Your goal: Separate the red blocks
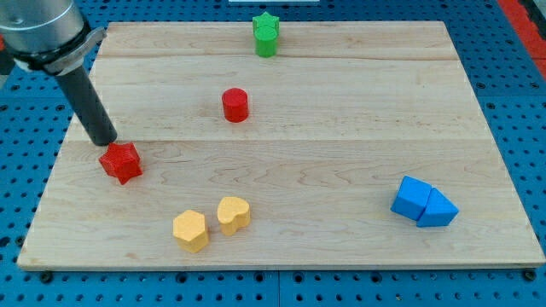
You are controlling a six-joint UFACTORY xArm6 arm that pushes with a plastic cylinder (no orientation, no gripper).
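A red star-shaped block [120, 162] lies at the view's left on the wooden board [341, 128]. A red cylinder block [235, 105] stands up and to the right of it, well apart. My tip [106, 141] rests on the board just above and left of the red star, touching or nearly touching its upper-left edge. The dark rod slants up to the view's top left.
A green star block [266, 34] stands near the board's top edge. Two yellow blocks [190, 230] [233, 214] sit side by side near the bottom. Two blue blocks [413, 197] [438, 210] touch each other at the bottom right.
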